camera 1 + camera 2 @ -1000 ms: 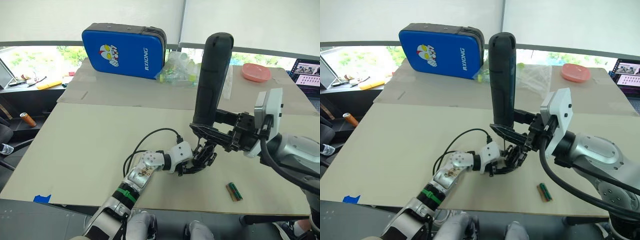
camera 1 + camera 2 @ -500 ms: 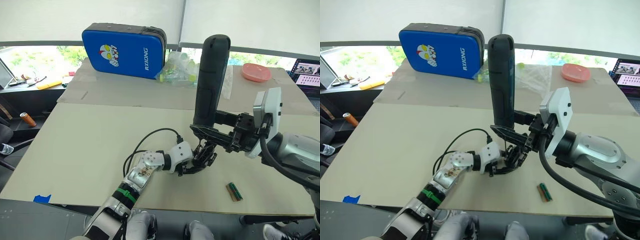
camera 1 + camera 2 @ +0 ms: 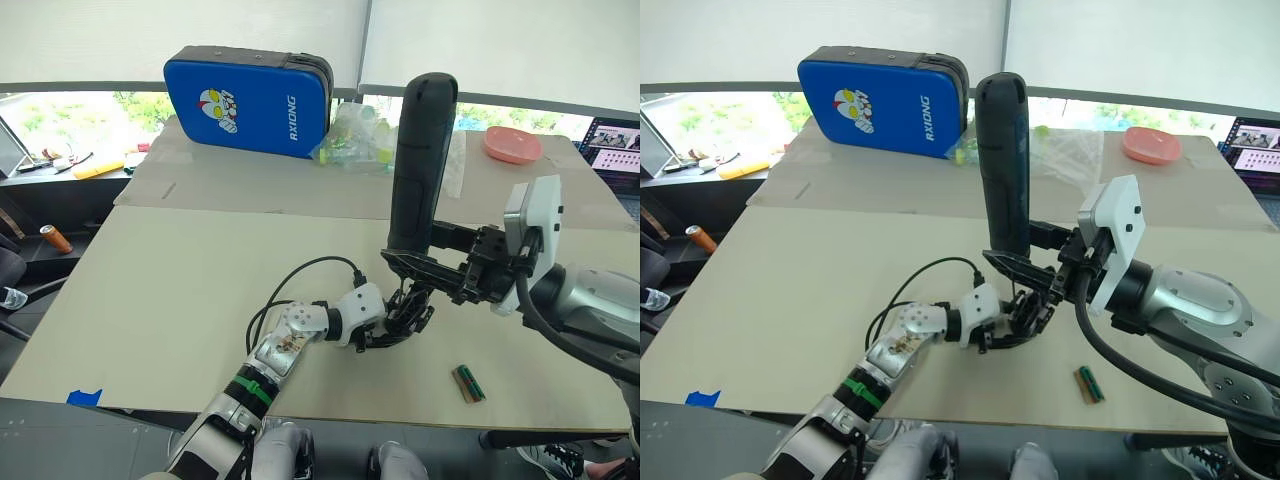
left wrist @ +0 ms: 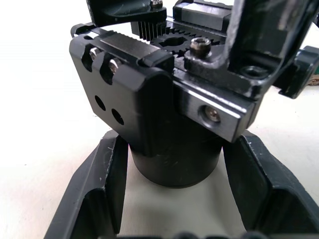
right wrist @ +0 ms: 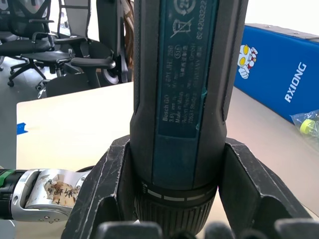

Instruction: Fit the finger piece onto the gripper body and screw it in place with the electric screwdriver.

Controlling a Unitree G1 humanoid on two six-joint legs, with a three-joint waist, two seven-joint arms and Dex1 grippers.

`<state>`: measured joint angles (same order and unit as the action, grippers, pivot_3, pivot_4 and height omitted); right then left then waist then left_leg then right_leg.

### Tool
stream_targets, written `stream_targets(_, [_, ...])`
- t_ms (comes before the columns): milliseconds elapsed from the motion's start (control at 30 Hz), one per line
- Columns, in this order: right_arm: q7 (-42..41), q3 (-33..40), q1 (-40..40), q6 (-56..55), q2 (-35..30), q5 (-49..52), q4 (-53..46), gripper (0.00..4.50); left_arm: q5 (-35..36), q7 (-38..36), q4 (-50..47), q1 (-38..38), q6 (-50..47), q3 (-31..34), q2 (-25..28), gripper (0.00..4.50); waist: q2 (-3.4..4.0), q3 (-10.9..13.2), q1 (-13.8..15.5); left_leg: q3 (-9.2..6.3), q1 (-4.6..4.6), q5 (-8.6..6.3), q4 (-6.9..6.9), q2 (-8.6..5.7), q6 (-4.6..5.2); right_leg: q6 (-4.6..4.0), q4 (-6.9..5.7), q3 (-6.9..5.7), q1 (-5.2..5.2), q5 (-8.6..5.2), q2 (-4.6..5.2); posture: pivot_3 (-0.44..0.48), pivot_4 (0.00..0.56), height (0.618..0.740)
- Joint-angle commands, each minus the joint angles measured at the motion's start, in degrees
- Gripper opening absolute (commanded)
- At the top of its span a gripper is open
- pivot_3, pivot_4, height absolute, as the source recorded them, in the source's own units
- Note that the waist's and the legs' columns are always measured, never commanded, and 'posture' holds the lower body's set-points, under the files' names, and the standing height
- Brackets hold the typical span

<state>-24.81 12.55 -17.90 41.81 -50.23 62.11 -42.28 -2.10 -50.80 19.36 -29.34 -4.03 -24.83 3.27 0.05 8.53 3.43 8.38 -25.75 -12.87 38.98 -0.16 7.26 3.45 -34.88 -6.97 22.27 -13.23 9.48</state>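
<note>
1. A blue padded case (image 3: 248, 100) printed "RXIONG" stands at the far side of the table (image 3: 170, 290).
2. A clear bag of small items (image 3: 360, 135) lies just beside it.
3. A pink dish (image 3: 512, 144) sits far right.
4. A small green-and-brown object (image 3: 467, 383) lies near the front edge.

The electric screwdriver (image 3: 418, 165) bit tip is hidden, seemingly behind the gripper body (image 3: 408, 312).

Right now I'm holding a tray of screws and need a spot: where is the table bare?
The table is bare on the robot's left, between the blue case and the blue tape. It is crowded around the gripper body, screwdriver and both grippers, left gripper, right gripper, with a small block nearby.
</note>
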Motion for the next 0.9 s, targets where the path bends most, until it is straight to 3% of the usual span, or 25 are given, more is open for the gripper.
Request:
stream_targets(33, [-0.1,2.5,-2.0,-1.5,0.2,1.2,-1.6,1.94,-0.5,-2.1,1.3,1.6,-2.5,-2.9,0.3,2.28,0.0,0.0,0.0,0.0,0.0,0.0,0.0,0.0,0.0,0.0,0.0,0.0,0.0,0.0,0.0,0.0,0.15,0.74])
stream_targets(600, [1.4,3.8,-4.0,-0.7,-0.6,5.4,-0.9,1.94,-0.3,-2.4,0.9,1.9,-2.8,-2.9,0.4,2.28,0.0,0.0,0.0,-0.01,-0.02,0.0,0.0,0.0,0.0,0.0,0.0,-0.01,0.01,0.0,0.0,0.0,0.15,0.74])
stream_targets(900, [2.0,9.1,0.5,-3.2,0.3,5.2,-2.4,1.94,-0.3,-2.3,0.6,2.0,-3.1,-2.7,0.5,2.28,0.0,0.0,0.0,-0.01,-0.06,0.0,0.0,0.0,0.0,0.0,0.02,-0.03,0.02,0.0,0.0,0.0,0.15,0.74])
